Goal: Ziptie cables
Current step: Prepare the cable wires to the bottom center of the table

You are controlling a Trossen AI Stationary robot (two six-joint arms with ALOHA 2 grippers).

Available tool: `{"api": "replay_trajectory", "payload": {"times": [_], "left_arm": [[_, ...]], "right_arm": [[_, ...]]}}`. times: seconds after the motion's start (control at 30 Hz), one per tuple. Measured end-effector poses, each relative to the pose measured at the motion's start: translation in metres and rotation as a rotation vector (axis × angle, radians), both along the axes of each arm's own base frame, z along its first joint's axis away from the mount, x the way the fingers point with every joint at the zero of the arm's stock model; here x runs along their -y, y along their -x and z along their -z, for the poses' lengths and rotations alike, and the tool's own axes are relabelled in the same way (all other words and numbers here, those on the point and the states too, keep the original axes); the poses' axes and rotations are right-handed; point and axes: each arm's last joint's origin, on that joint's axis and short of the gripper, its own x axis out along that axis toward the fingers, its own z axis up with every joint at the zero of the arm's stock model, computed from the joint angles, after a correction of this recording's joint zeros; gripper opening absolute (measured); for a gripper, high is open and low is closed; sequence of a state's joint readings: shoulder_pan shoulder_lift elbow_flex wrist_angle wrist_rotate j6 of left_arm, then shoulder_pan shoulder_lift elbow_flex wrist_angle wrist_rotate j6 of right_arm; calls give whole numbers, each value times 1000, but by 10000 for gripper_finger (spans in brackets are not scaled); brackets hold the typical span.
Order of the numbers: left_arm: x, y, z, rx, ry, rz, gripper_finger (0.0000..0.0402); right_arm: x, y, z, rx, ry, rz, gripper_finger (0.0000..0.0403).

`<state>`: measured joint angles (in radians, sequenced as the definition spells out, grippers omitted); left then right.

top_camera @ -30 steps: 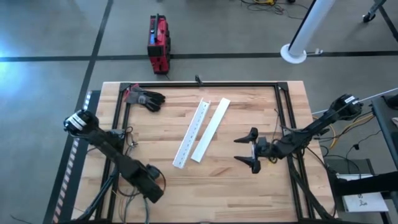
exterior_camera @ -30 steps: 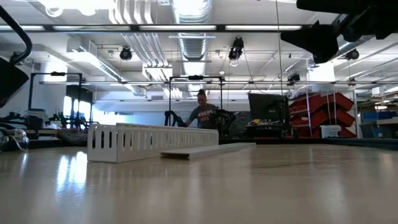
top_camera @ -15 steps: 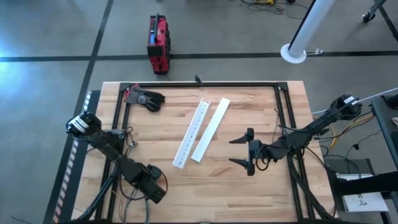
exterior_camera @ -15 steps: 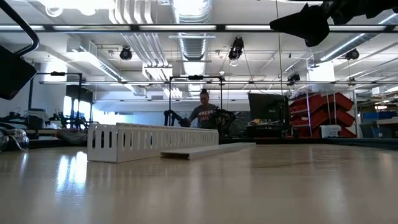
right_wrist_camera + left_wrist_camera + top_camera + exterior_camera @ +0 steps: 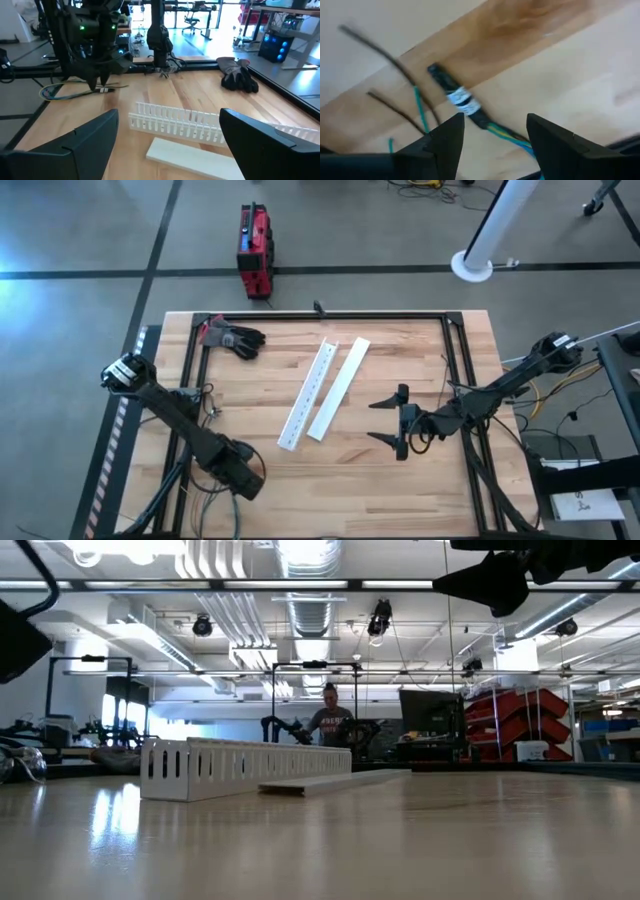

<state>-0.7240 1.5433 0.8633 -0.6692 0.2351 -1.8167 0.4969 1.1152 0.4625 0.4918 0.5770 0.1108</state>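
Note:
The cables [image 5: 462, 102] lie on the wood near the table's near left corner: a bundle with a dark tip and a white label, yellow, blue and green strands, and thin dark and green wires [image 5: 395, 107] beside it. My left gripper [image 5: 495, 120] hovers open just above them, one finger on either side of the bundle, touching nothing; the high view shows it at the near left [image 5: 240, 477]. My right gripper [image 5: 375, 422] hangs wide open above the table's right half, pointing left. Its wrist view shows the cables [image 5: 70, 91] under the left arm.
A white slotted strip [image 5: 306, 395] and a flat white strip [image 5: 338, 388] lie side by side mid-table. A dark glove [image 5: 235, 337] lies at the far left. A black frame rail [image 5: 330, 317] runs around the tabletop. A person [image 5: 328, 725] stands far behind the table.
My right gripper has gone a little toward the table's left edge and risen slightly, staying open. My left arm has shifted slightly over the near left corner.

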Motion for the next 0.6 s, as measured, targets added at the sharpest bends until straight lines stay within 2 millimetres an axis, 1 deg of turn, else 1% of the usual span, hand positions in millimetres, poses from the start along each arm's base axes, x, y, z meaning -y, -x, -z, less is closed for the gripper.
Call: {"api": "replay_trajectory", "payload": {"times": [0.1, 0.2, 0.3, 0.37, 0.47, 0.6], "left_arm": [[-3, 4, 8, -15, -3, -17, 193], [-1, 2, 18, 27, 36, -21, 187], [-2, 3, 31, 33, 64, -17, 179], [-3, 5, 42, -4, 53, -14, 171], [-4, 7, 54, -70, 73, 11, 153], [-3, 7, 58, -77, 85, 85, 117]], "right_arm": [[0, 0, 0, -4, -3, 1, 334], [0, 0, 2, -14, -11, 5, 334], [0, 1, 2, -21, -14, 6, 334], [0, 1, 2, -20, -14, 6, 334], [0, 1, 3, -21, -14, 6, 334], [0, 1, 2, -20, -14, 6, 334]]}}
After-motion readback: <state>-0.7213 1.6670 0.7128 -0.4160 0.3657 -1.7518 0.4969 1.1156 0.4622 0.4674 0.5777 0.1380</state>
